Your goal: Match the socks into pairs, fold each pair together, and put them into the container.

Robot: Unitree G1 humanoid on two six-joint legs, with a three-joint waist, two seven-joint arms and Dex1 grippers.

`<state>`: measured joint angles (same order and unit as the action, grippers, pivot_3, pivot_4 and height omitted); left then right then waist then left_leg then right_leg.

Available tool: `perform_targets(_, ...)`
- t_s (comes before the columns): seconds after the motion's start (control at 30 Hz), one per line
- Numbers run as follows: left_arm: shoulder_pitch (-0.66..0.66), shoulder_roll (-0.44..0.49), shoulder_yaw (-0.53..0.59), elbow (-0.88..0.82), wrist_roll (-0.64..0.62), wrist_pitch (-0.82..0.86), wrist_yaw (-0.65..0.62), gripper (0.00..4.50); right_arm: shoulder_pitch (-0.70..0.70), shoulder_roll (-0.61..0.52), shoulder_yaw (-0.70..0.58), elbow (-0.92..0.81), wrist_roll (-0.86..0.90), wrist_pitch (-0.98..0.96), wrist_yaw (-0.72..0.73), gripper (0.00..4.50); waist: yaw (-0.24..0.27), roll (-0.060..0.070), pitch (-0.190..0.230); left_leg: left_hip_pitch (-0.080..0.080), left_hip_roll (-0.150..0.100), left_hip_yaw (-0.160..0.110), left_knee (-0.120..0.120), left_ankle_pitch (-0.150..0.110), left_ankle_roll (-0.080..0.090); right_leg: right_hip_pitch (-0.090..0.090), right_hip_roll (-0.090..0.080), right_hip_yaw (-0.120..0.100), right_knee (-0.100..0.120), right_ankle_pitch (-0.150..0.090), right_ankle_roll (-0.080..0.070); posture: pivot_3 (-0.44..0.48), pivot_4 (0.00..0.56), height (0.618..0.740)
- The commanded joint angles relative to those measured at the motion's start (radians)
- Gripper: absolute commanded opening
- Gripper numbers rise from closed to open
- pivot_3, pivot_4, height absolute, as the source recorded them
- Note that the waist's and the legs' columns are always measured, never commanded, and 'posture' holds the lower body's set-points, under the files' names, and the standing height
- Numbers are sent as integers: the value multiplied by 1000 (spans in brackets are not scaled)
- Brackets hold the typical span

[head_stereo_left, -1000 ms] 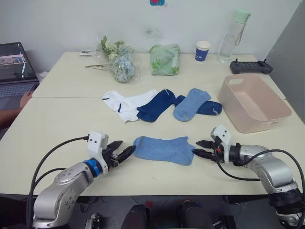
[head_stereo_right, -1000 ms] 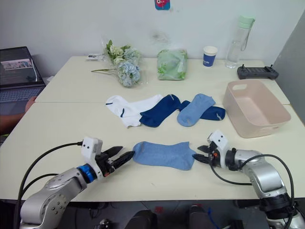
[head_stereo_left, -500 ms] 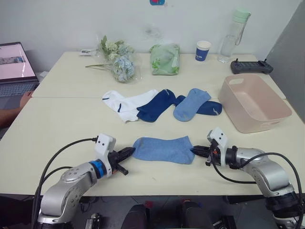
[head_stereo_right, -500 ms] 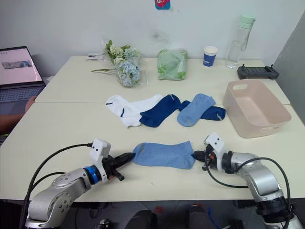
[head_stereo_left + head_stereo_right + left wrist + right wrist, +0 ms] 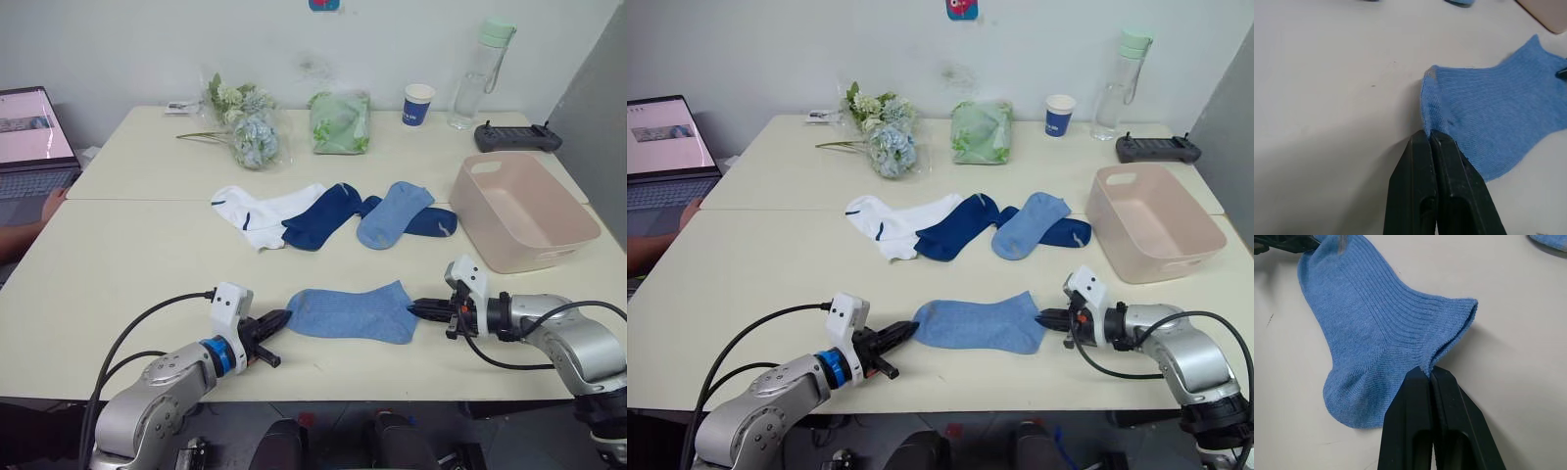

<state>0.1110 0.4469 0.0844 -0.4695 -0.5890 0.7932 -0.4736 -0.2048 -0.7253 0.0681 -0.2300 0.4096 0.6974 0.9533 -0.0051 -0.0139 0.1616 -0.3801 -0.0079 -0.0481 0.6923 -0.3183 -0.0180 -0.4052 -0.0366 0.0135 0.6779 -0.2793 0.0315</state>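
Two pinches holding one soft light blue knit sock, lying flat near the front edge of the pale wooden table. Left gripper squeezing its black fingers shut on the toe end. Right gripper squeezing shut on the cuff corner. Sitting well apart, toward the right edge of the table: the pale pink plastic tub, nothing in it yet. Waiting in a row near the middle of the table: the other light blue sock, two dark navy socks and the white socks. Probably straightening this sock where it lies, then letting go. Best keeping both pinches tight, pulling gently, not stretching the knit.
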Motion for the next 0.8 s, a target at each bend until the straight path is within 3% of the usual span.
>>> perform_targets(0.03, 3, 17, 30, -11, -5, -35, -26, 412, -11, 4, -25, -6, 11, -26, -1, 701, 1, 0, 0, 0, 0, 0, 0, 0, 0, 0, 0, 0, 0, 0, 0, 0, 150, 740)
perform_targets(0.07, -3, 18, 34, -8, -12, -34, -28, 578, -14, 8, -33, -1, 11, -31, -9, 995, 1, 0, 0, 0, 0, 0, 0, 0, 0, 0, 0, 0, 0, 0, 0, 0, 150, 740)
perform_targets(0.27, -35, 55, 86, -12, -25, -42, -50, 2531, -40, -6, -76, 12, -17, -112, -35, 3160, 1, 0, 0, 0, 0, 0, 0, 0, 0, 0, 0, 0, 0, 0, 0, 0, 150, 740)
perform_targets(0.37, -73, 92, 97, -28, -33, -83, -106, 3457, -77, 17, -91, -24, -5, -135, -58, 3173, -1, 0, 0, 0, 0, 0, 0, 0, 0, 0, 0, 0, 0, 0, 0, 0, 150, 740)
perform_targets(0.5, -151, 132, 7, -10, 30, -153, -177, 3457, -90, 95, 2, -55, -63, -213, -94, 3173, 0, 0, 0, 0, 0, 0, 0, 0, 0, 0, 0, 0, 0, 0, 0, 0, 150, 740)
perform_targets(0.53, -176, 128, -26, 3, 56, -187, -191, 3489, -95, 127, 27, -50, -80, -233, -112, 2793, 0, 0, 0, 0, 0, 0, 0, 0, -1, 0, 0, -1, 0, 0, 0, 0, 150, 740)
perform_targets(0.63, -245, 118, -155, 76, 153, -279, -241, 2867, -117, 198, 128, -8, -190, -313, -162, 1854, 0, 0, 0, 0, 0, 0, 0, 1, -1, 0, 0, 0, 0, 0, 0, 0, 150, 740)
perform_targets(0.8, -283, 109, -272, 218, 302, -406, -257, 1250, -85, 225, 212, 24, -275, -352, -180, 56, 0, 0, 0, 0, 0, 0, 0, 2, -3, -1, 0, 0, 0, 0, 0, 0, 150, 740)
